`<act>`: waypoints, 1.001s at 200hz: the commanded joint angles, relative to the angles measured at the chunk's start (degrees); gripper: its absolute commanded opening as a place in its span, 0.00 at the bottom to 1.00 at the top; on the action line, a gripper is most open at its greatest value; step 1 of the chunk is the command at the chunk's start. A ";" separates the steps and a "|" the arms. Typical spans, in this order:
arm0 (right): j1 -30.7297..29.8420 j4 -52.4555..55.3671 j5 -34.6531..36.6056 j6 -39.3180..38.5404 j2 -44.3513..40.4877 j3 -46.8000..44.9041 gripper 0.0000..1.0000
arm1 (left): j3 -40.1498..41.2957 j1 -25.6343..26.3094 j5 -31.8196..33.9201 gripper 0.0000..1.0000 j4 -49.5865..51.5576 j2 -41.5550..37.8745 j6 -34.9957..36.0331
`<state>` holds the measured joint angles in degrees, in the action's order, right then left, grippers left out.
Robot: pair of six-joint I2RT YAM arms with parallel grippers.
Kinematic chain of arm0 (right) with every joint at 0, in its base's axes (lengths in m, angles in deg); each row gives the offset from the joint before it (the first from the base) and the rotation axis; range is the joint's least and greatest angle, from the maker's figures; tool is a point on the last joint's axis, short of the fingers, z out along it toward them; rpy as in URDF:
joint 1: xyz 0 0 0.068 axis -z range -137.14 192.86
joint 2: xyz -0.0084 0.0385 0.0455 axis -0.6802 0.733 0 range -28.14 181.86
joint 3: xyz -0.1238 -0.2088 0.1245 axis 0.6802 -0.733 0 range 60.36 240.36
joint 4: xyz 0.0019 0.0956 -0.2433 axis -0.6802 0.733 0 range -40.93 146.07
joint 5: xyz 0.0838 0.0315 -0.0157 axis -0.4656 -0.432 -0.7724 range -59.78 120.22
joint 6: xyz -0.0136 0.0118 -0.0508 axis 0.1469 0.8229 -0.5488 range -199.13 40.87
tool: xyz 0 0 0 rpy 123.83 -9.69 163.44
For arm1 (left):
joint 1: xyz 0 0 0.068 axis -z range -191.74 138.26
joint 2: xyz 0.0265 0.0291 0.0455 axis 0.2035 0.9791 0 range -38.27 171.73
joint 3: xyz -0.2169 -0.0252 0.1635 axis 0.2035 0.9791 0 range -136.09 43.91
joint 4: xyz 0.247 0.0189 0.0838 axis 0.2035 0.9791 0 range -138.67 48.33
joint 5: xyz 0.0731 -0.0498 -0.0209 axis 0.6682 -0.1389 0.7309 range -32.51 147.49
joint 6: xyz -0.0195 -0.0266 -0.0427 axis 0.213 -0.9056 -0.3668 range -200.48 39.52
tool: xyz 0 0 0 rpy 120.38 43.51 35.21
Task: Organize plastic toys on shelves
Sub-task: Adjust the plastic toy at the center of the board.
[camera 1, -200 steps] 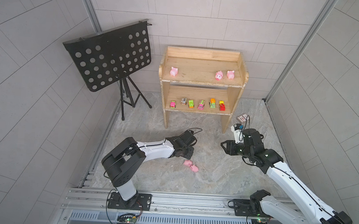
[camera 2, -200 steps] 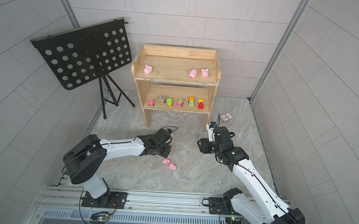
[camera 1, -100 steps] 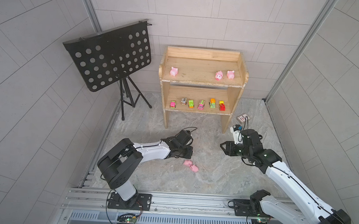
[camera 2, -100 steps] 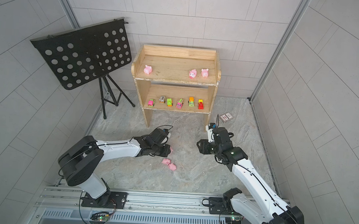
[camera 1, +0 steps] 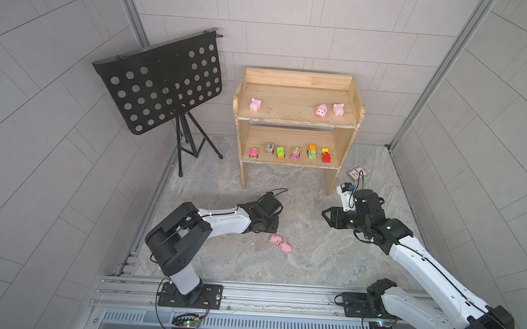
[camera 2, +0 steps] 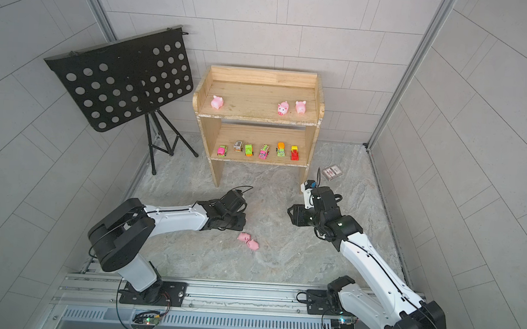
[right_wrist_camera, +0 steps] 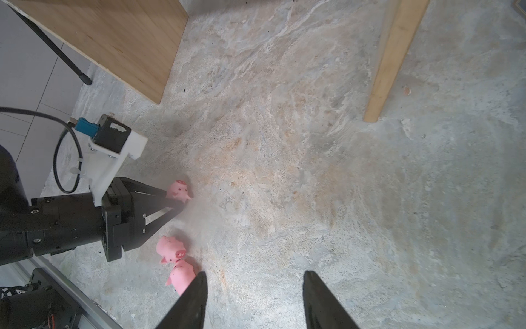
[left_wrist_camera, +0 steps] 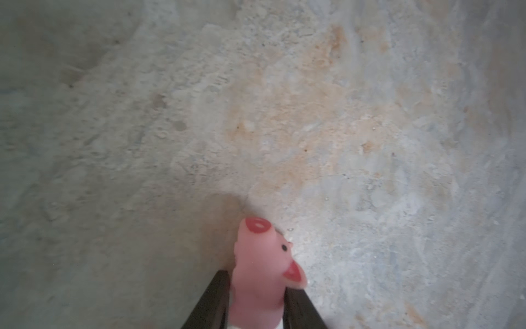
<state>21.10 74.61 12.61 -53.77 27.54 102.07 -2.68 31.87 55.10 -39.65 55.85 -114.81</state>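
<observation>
Item: pink pig (left_wrist_camera: 262,256), nipped flank to flank in my left jaws, snout outward, close to the floor (left_wrist_camera: 284,114). Right jaws: half-wide, empty. Shelves (camera 1: 301,79) at twelve o'clock; top board (camera 1: 292,94) holds three pigs (camera 1: 321,111). Advice: lift before travelling, set down upright in the gap, release gently.

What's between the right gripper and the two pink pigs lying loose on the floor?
Nothing. Only bare stone floor separates the right gripper from the two loose pigs, as both top views show.

Robot lab: tiled walls (camera 1: 298,15), alu rail (camera 1: 278,295).
</observation>
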 commanded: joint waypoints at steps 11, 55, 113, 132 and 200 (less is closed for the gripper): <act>-0.41 -0.72 0.15 0.26 0.56 -0.24 0.56 | 0.22 -0.20 5.15 0.37 4.08 -3.90 1.39; -0.74 -0.87 -0.06 0.47 0.84 -0.23 0.56 | -1.08 -0.20 7.65 0.49 6.39 -4.75 2.91; -0.96 -0.94 0.01 0.57 0.84 -0.34 0.56 | -2.18 -0.21 8.17 0.41 6.35 -4.07 4.06; -1.01 -1.02 -0.04 0.59 0.92 -0.50 0.56 | -2.78 -0.20 9.15 0.30 7.49 -2.90 4.21; -1.27 -1.15 0.00 0.73 1.08 -0.58 0.56 | -1.22 -0.20 16.94 0.25 11.47 -4.40 3.22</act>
<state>20.25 73.69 12.46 -53.38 28.46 102.07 -4.65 31.78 65.81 -33.03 52.88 -111.14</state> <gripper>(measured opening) 0.560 0.245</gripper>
